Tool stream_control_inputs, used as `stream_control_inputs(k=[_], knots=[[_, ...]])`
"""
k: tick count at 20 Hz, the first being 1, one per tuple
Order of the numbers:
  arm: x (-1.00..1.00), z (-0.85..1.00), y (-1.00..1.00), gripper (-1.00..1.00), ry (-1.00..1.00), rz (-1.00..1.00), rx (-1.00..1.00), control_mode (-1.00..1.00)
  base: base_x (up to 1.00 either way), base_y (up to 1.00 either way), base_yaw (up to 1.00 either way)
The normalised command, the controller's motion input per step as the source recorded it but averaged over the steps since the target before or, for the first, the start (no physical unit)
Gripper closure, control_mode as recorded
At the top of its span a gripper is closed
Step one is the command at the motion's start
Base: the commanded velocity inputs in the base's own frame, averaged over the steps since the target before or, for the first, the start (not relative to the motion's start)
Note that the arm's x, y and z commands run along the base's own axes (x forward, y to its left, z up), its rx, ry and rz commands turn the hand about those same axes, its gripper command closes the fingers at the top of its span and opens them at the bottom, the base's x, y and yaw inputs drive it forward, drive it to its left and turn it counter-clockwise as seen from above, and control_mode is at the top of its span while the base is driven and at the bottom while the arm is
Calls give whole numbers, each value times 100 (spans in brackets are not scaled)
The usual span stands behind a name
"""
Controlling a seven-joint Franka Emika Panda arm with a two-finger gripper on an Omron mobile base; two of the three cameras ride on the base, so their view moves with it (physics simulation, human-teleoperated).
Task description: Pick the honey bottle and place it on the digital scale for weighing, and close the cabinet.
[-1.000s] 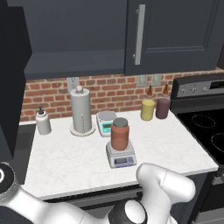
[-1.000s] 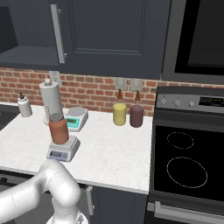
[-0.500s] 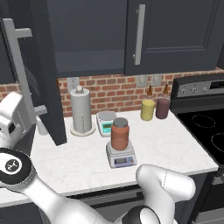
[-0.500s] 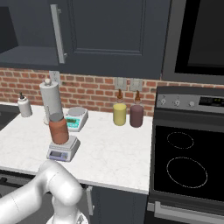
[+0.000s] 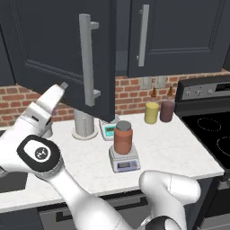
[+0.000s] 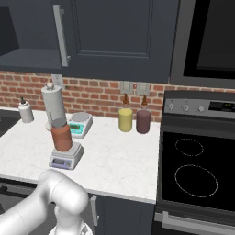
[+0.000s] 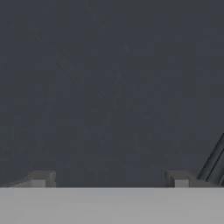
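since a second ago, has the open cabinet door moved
Yes. In the left base view the cabinet door has swung rightward, toward closing, and now overlaps the paper towel holder; the honey bottle is on the digital scale.

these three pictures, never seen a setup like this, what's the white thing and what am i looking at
The white thing is a robot arm in a simulated kitchen. Two pictures come from cameras on its base, behind it to the left and right; the third looks along its hand.

On the counter the honey bottle stands on the digital scale. Beside them are a second scale, a paper towel roll, a yellow canister, a dark jar and a small white bottle. A stove sits at the right.

The cabinet door is swung partly open. The gripper is open, holds nothing, and faces a dark panel up close, probably that door. In the left picture the hand reaches up by the door.
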Motion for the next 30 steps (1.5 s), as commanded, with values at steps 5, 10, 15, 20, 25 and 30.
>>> stream_control_inputs(k=[5,10,15,20,25,30], knots=[[0,93,-100,-100,20,0,4,-100,0,0,0],[26,53,-100,-100,28,1,7,-100,0,0,0],[100,-13,-87,-100,21,13,12,-100,0,0,0],[100,-30,-57,-100,2,23,13,-100,0,0,0],[100,-22,-48,-100,0,24,10,-100,0,0,0],[100,-19,-13,-100,5,19,2,-100,0,0,0]])
